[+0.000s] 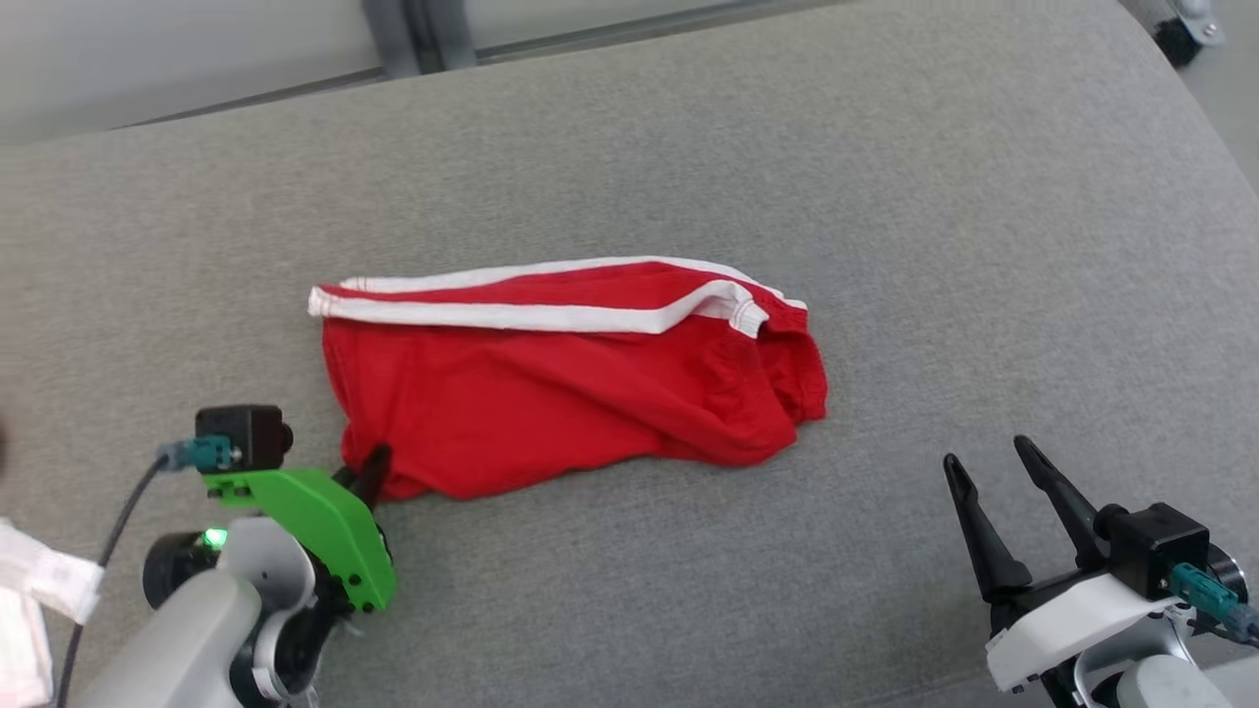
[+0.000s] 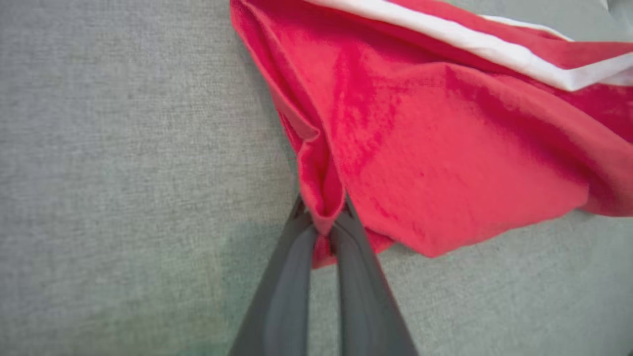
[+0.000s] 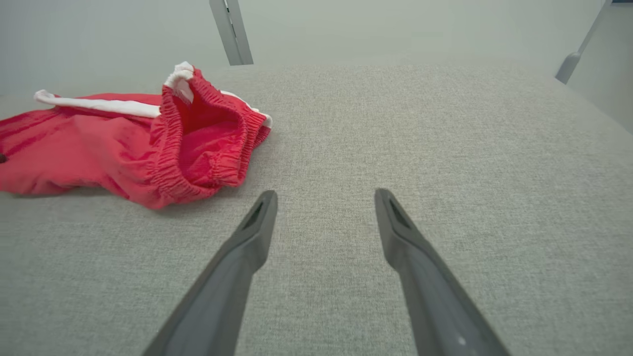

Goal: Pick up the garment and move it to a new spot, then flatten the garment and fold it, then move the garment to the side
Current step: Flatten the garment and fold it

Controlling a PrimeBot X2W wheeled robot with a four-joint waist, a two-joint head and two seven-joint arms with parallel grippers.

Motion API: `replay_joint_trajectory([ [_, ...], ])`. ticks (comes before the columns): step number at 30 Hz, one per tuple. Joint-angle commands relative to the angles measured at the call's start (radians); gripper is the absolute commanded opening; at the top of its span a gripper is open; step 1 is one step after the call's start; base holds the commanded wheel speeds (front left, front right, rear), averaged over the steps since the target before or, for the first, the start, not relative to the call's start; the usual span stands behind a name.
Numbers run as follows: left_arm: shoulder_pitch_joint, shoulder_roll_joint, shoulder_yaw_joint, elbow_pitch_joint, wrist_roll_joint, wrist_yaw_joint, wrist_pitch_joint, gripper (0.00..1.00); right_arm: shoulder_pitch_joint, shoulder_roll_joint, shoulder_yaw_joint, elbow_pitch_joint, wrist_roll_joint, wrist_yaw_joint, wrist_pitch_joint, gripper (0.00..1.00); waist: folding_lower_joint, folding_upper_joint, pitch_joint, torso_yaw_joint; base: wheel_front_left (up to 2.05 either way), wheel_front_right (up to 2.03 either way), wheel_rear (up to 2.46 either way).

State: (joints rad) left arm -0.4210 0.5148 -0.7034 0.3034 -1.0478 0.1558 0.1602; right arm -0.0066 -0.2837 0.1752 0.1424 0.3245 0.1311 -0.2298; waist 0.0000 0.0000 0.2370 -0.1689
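Garment (image 1: pixel 570 393), red with white stripes, sprawled just ahead of left gripper (image 1: pixel 372 462), near corner clamped between its closed jaws. Right gripper (image 1: pixel 987 452) spread wide, empty, over bare cushion (image 1: pixel 984 246); elastic waistband (image 3: pixel 198 143) ahead and off to its left, well apart.

You see a red garment (image 1: pixel 570 393) with two white stripes (image 1: pixel 511 315) along its far edge, on a plain mottled grey cushion (image 1: pixel 885 197). Your left gripper (image 1: pixel 372 462) carries a bright green bracket (image 1: pixel 315 521); your right gripper (image 1: pixel 987 452) has a white housing (image 1: pixel 1072 619); fingers (image 3: pixel 237 267) dark grey.
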Motion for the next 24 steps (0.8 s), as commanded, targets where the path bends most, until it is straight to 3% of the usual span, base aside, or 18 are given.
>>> replay_joint_trajectory([
  [1,0.034,-0.002,-0.001,-0.024,0.004,0.012,-0.012,0.0,0.014,-0.007,0.003,-0.007,0.007,-0.001,0.012,1.0,0.0,0.0,-0.088,0.109,0.0,0.0,0.0],
  [4,0.072,-0.019,0.004,-0.064,0.003,0.034,-0.05,0.04,0.01,-0.015,0.013,-0.023,-0.001,-0.001,0.041,1.0,0.0,0.0,-0.093,0.137,0.0,0.0,0.0],
  [5,0.079,-0.024,-0.002,-0.076,0.016,0.033,-0.069,0.29,0.002,-0.017,0.016,-0.031,-0.001,-0.001,0.054,1.0,0.0,0.0,-0.095,0.146,0.0,0.0,0.0],
  [6,0.088,-0.033,0.003,-0.081,0.018,0.039,-0.087,0.7,-0.006,-0.017,0.018,-0.039,0.0,-0.001,0.065,1.0,0.0,0.0,-0.096,0.151,0.0,0.0,0.0],
  [7,0.096,-0.044,0.005,-0.087,0.027,0.047,-0.114,1.0,-0.017,-0.013,0.02,-0.05,0.008,-0.001,0.079,1.0,0.0,0.0,-0.097,0.157,0.0,0.0,0.0],
  [14,0.191,-0.107,0.027,-0.13,0.094,0.111,-0.341,1.0,-0.108,0.042,0.051,-0.108,0.022,-0.001,0.185,1.0,0.0,0.0,-0.097,0.179,0.0,0.0,0.0],
  [19,0.248,-0.149,0.038,-0.149,0.128,0.137,-0.405,1.0,-0.177,0.074,0.073,-0.058,-0.073,-0.001,0.255,1.0,0.0,0.0,-0.089,0.211,0.0,0.0,0.0],
  [24,0.275,-0.198,0.059,-0.136,0.151,0.127,-0.421,1.0,-0.22,0.081,0.082,0.035,-0.202,-0.001,0.29,1.0,0.0,0.0,-0.073,0.261,0.0,0.0,0.0],
])
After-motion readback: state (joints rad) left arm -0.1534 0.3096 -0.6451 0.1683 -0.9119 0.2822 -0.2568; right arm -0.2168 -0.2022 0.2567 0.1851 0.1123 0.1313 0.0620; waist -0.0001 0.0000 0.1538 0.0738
